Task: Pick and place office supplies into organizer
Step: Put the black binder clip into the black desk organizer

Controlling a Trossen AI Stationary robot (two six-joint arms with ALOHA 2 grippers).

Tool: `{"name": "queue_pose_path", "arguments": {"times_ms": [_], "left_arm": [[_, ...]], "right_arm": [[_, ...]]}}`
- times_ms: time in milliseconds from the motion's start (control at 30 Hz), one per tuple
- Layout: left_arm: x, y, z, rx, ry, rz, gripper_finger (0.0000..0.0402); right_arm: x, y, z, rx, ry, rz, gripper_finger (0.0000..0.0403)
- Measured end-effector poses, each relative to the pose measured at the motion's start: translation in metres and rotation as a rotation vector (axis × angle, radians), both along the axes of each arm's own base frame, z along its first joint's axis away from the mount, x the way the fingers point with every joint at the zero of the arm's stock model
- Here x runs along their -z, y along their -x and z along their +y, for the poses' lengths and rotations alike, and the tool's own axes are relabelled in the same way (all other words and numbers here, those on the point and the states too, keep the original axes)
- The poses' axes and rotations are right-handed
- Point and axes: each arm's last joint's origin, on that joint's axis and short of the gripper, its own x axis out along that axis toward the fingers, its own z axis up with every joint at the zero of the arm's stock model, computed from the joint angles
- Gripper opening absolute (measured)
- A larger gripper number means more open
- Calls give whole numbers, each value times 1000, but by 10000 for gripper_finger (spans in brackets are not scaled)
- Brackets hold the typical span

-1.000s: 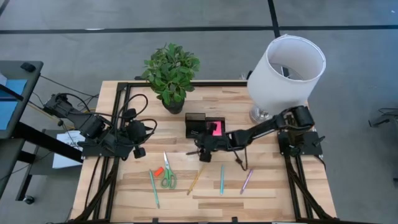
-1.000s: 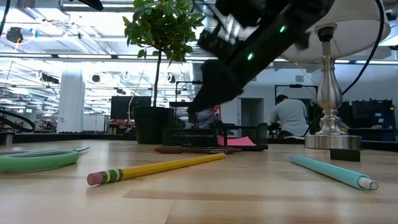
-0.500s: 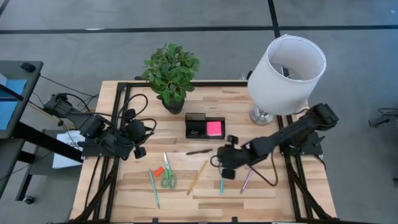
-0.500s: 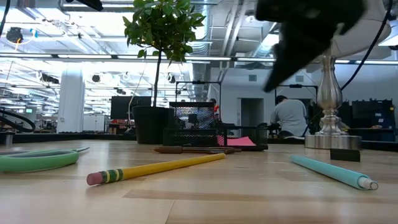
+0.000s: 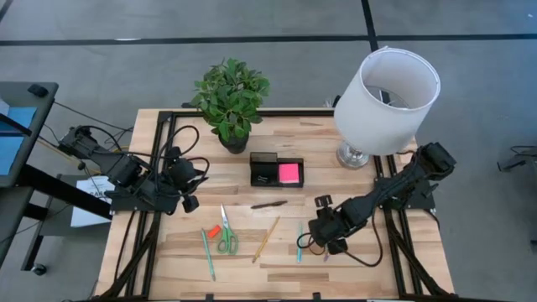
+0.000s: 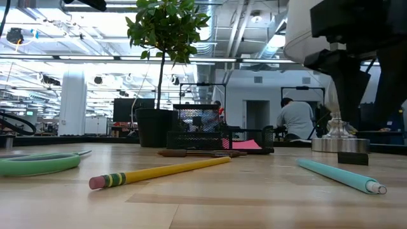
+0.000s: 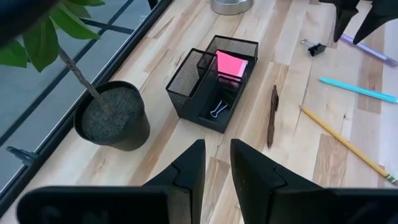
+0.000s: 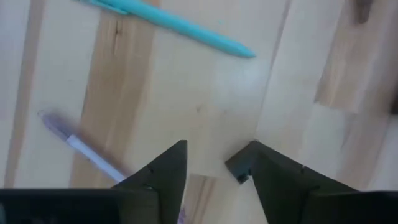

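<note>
The right gripper [image 5: 329,239] hangs over the table's front right, fingers parted and empty, beside the teal pen [image 5: 299,241]. The organizer [image 5: 277,170] sits mid-table holding the pink pad [image 5: 289,173].

The desk [image 5: 352,180] is pale blond wood in lighter and darker planks. The organizer [image 7: 214,84] is black wire mesh, with a bright pink sticky-note pad [image 7: 231,64] inside. The scissors [image 5: 226,237] have green handles, with a small red-orange bit [image 5: 213,230] beside them. One pencil [image 6: 159,170] is yellow with a pink eraser and a green-and-black striped band. Two pens [image 5: 299,241] are teal, one [image 8: 81,147] pale lilac, one [image 7: 272,116] dark brown. The lampshade [image 5: 388,99] is white, the plant [image 5: 231,94] leafy green in a dark pot [image 7: 111,118]. The fingers [image 8: 165,173] are black.
</note>
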Motion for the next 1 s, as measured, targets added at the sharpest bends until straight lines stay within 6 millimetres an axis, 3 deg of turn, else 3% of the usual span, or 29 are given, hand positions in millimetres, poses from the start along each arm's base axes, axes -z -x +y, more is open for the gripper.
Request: {"name": "queue_pose_path", "arguments": {"times_ms": [367,600,1000], "left_arm": [[0,0,0,14,-17,9,68],[0,0,0,14,-18,12,68],[0,0,0,27,-33,21,68]], "right_arm": [[1,0,-7,-104,8,53,250],[1,-2,-13,-362,41,82,254],[15,-5,-38,-356,61,111,254]]}}
